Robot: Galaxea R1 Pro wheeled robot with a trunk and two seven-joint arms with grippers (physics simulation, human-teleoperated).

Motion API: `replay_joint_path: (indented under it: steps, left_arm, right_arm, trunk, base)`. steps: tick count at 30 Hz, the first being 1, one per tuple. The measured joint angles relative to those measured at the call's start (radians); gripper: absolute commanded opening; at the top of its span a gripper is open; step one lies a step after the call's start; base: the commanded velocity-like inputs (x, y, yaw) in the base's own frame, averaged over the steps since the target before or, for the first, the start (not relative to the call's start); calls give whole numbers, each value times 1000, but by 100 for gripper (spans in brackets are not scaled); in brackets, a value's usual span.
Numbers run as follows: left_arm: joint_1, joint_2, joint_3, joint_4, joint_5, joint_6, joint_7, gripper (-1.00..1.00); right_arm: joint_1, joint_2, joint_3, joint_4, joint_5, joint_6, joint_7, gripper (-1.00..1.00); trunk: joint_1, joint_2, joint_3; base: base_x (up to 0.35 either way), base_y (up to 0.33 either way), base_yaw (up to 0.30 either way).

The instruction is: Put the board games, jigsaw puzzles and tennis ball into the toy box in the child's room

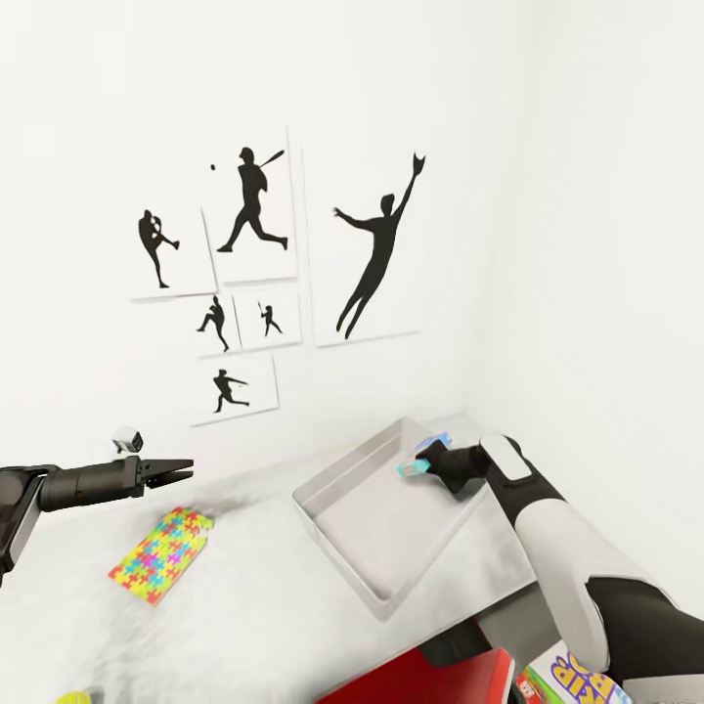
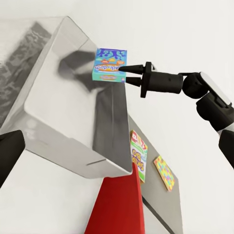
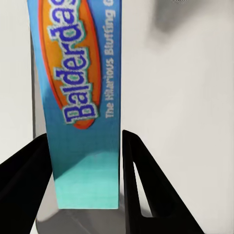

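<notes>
My right gripper (image 1: 422,469) is shut on a blue board game (image 1: 415,468) with blue lettering on an orange oval, held on edge just above the far end of the light-grey toy box (image 1: 337,548). The left wrist view shows the same game (image 2: 109,64) in the right gripper (image 2: 127,74) over the toy box (image 2: 58,102). In the right wrist view the game (image 3: 80,97) sits between the two black fingers (image 3: 141,190). My left gripper (image 1: 181,472) hovers open above the table (image 1: 244,616), near a jigsaw puzzle (image 1: 161,554). The tennis ball (image 1: 73,698) peeks in at the front edge.
A yellow-green-red game box (image 1: 577,682) and a red object (image 1: 440,682) lie at the front right, beside the toy box. In the left wrist view a second puzzle (image 2: 164,171) lies past that game box (image 2: 138,155). White walls with baseball silhouette prints (image 1: 254,264) close the corner behind.
</notes>
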Motion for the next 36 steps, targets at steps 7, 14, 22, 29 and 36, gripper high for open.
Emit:
replay_joint_path:
  steps: [7, 14, 22, 29, 36]
  left_arm:
    - [0, 0, 0, 1, 1, 0, 0, 100]
    - [0, 2, 0, 0, 2, 0, 0, 100]
    - [0, 3, 0, 0, 2, 0, 0, 100]
    - [0, 3, 0, 0, 2, 0, 0, 100]
    - [0, 3, 0, 0, 2, 0, 0, 100]
  right_arm:
    - [-4, 0, 0, 0, -1, 1, -11, -100]
    - [-4, 0, 0, -1, -2, 2, -13, -100]
    - [-4, 1, 0, -2, -1, 3, -13, -100]
    - [-4, 1, 0, -4, -2, 2, -13, -100]
    - [-4, 0, 0, -1, 0, 0, -14, 100]
  trunk:
    - [0, 0, -10]
    - [0, 0, -11]
    - [0, 0, -11]
    - [0, 0, -11]
    - [0, 0, -11]
  base:
    - [0, 0, 7]
    - [0, 0, 1]
    - [0, 0, 0]
    - [0, 0, 0]
    - [0, 0, 0]
